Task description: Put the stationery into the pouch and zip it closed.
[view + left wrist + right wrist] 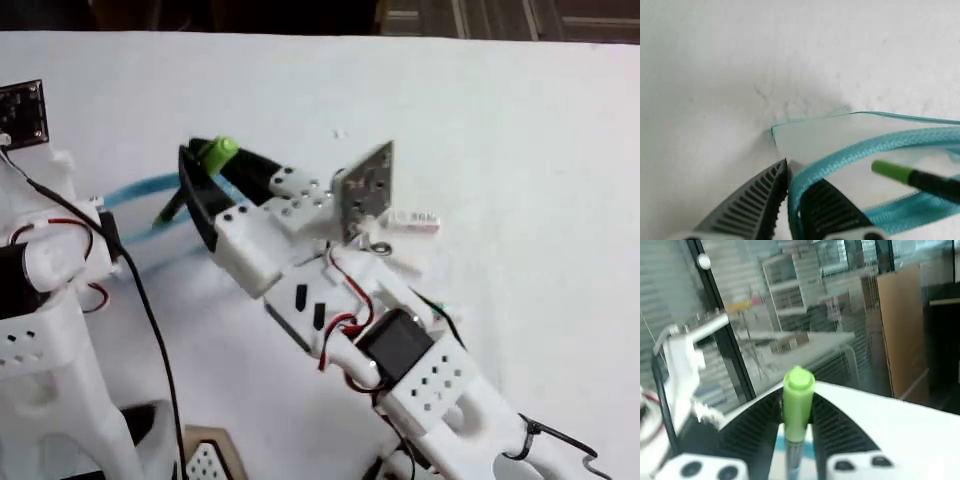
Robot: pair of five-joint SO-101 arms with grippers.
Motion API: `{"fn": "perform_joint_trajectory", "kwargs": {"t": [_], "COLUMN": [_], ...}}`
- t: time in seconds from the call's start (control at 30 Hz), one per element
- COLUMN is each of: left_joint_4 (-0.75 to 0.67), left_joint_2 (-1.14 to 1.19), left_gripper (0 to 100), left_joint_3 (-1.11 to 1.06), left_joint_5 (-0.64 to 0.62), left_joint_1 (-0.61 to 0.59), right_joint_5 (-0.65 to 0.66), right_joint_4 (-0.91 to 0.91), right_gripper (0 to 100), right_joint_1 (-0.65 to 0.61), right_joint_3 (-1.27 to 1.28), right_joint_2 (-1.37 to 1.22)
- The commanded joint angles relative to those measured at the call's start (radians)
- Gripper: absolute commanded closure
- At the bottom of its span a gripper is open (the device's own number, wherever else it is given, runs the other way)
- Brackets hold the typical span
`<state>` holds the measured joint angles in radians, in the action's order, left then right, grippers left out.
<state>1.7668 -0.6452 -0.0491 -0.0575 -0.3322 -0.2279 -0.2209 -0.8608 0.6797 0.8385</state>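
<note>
The right gripper (798, 402) is seen clamped on the pen (798, 385) just under its green cap, so the pen is held near one end only. In the high view this arm comes in from 5 o'clock. The pen is held at about 10 o'clock from the table's middle, tilted with the cap uppermost, and its dark body slants down toward 8 o'clock between the two teal bands of the zip (140, 190). The left gripper (788, 168) is closed on the pouch (820, 132) at the zip's end, by a corner, and the mouth appears to be held open above the table (700, 75). A green end of the pen is seen over the gap between the bands; whether it is already inside cannot be told.

With the grip so near the cap, the pen could be twisted in the fingers if its low end is caught on a zip band, and it could then be dropped beside the pouch. If it is released too early, it may be left lying across the mouth and the zip would be blocked. The pouch is pinched at one corner only, so a push from the pen could fold the mouth shut or pull it out of the left fingers.
</note>
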Motion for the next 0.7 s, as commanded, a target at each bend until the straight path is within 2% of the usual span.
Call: {"fn": "perform_joint_trajectory", "kwargs": {"t": [0.0,0.1,0.3,0.47,0.6,0.67], "left_joint_4": [-0.026,-0.026,-0.026,-0.026,-0.026,-0.026], "left_joint_2": [-0.022,-0.022,-0.022,-0.022,-0.022,-0.022], "left_gripper": [98,98,98,98,98,98], "left_joint_3": [0.005,0.005,0.005,0.005,0.008,0.008], "left_joint_5": [0.008,0.008,0.008,0.008,0.008,0.008], "left_joint_1": [0.005,0.005,0.005,0.005,0.004,0.004], "right_joint_5": [0.037,0.041,0.043,0.127,0.236,0.341], "right_joint_4": [-0.01,-0.061,-0.119,-0.314,-0.555,-0.659], "right_gripper": [78.5,66.5,67.6,67.6,67.6,67.6], "right_joint_1": [-0.018,-0.041,-0.028,0.124,0.318,0.389], "right_joint_3": [-0.005,-0.029,-0.146,-0.272,-0.376,-0.417], "right_joint_2": [-0.001,-0.001,-0.001,-0.03,-0.136,-0.226]}}
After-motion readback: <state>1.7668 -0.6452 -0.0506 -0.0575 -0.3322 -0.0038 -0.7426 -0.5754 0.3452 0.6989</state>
